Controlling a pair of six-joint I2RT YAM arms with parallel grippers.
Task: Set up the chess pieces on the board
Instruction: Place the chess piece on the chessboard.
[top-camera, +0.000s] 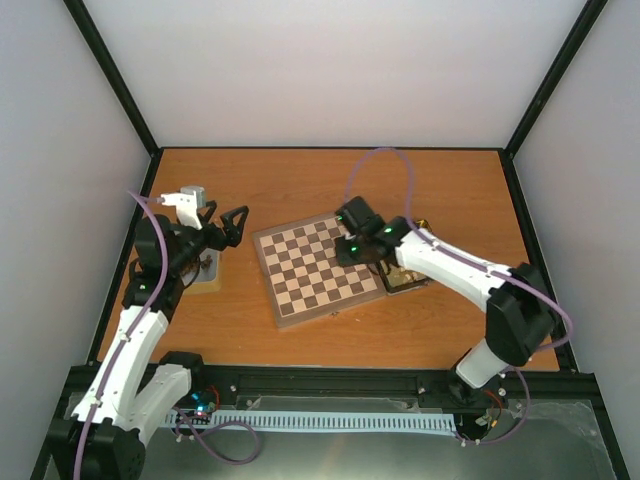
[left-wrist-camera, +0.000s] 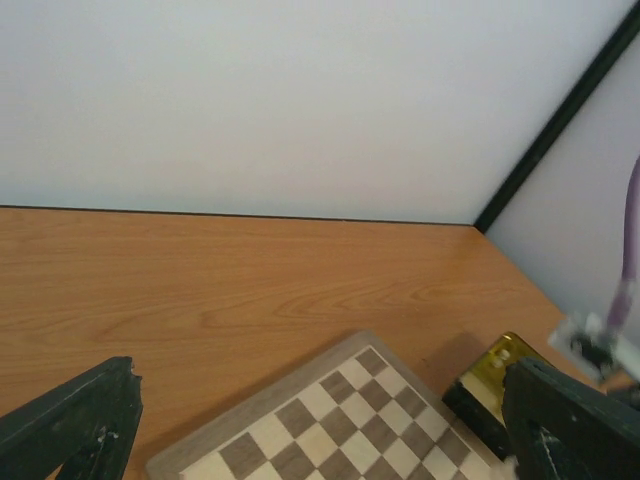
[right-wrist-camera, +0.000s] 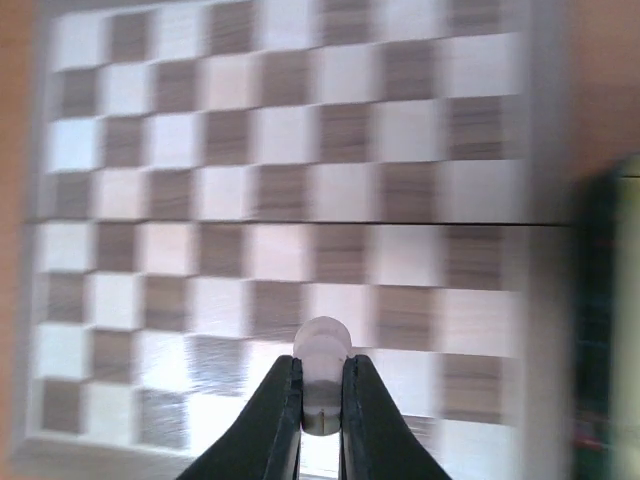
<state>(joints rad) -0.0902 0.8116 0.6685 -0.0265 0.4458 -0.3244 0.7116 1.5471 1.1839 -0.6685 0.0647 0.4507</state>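
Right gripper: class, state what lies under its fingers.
The right gripper, shut on a cream-white chess piece, hangs over the board, whose visible squares carry no pieces. The square directly beneath is covered by them.

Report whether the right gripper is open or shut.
Shut: the right gripper pinches a cream chess piece above the board.

Left arm (top-camera: 135, 340), right arm (top-camera: 445, 262): white links, black joints, purple cables (top-camera: 381, 151), green lights (top-camera: 353, 243).
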